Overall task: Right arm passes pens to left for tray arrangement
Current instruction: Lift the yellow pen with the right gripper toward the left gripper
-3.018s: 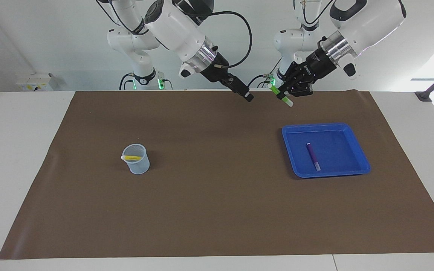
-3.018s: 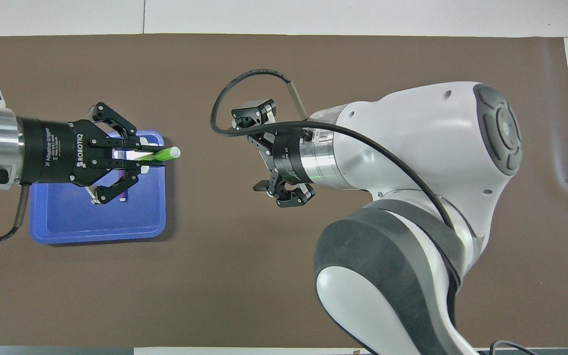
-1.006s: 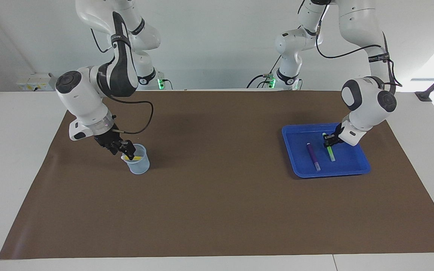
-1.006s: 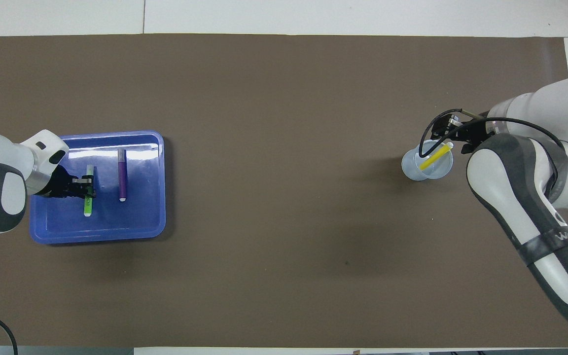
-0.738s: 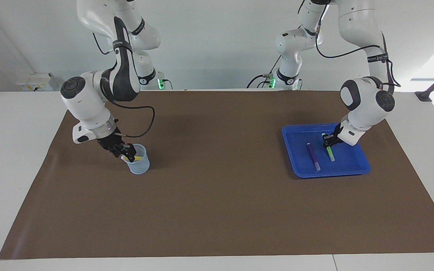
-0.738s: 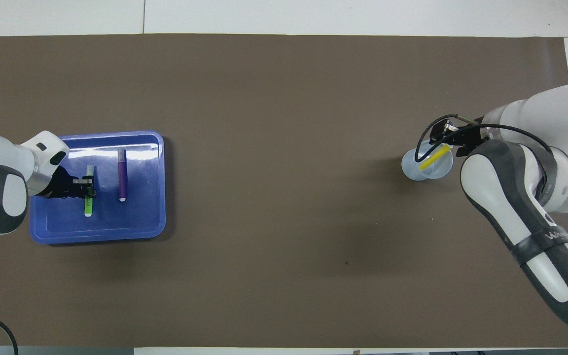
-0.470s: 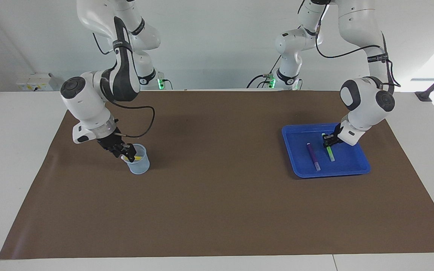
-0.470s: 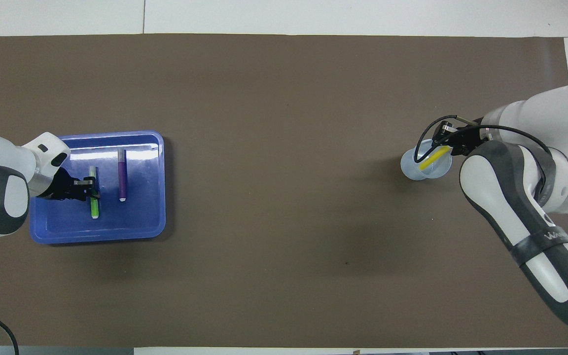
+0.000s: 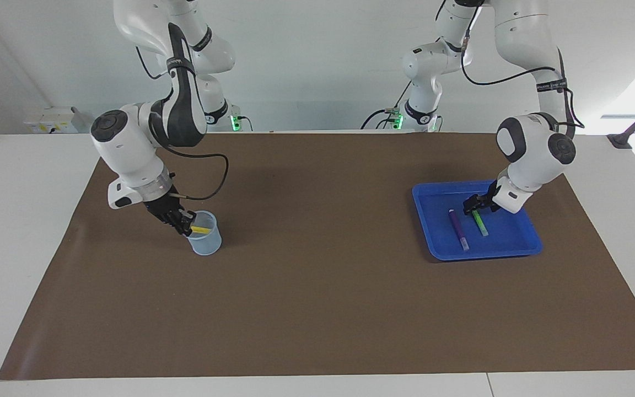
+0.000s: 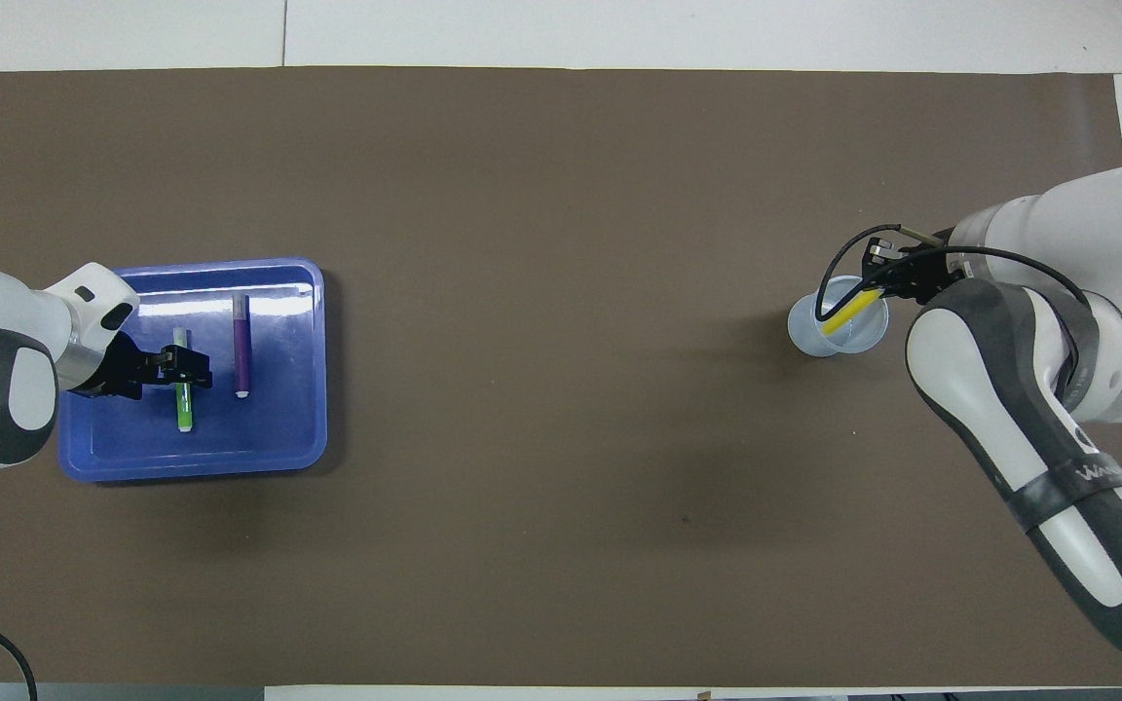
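Bending steeply down from its elbow, the right arm (image 9: 130, 149) points its wrist at the pale-blue plastic cup (image 9: 205, 241), which stands at about nine o'clock on the brown mat (image 9: 317, 309) in the facing view. The right gripper (image 9: 183, 223) sits at the cup's rim on the side nearer the robots, its fingers pressed together on the upper end of the yellow pen (image 10: 848, 313). That pen leans inside the cup, its top resting toward two o'clock in the overhead view.

Toward the other end of the table, the left arm (image 9: 535, 149) folds down over the blue tray (image 9: 439, 251), its forearm dropping from above and its wrist angled toward the tray's middle. The left gripper (image 10: 186, 368) is low over the tray with its fingers spread apart on either side of the green pen (image 10: 183, 401), not pinching it.

Both pens in the tray lie flat on its floor. The green pen is slim with a pale tip, running roughly twelve to six o'clock in the overhead view. The purple pen (image 10: 242, 341) lies just beside it, nearly parallel, toward the middle of the table, its whitish end at six o'clock. The two pens are apart and do not touch.
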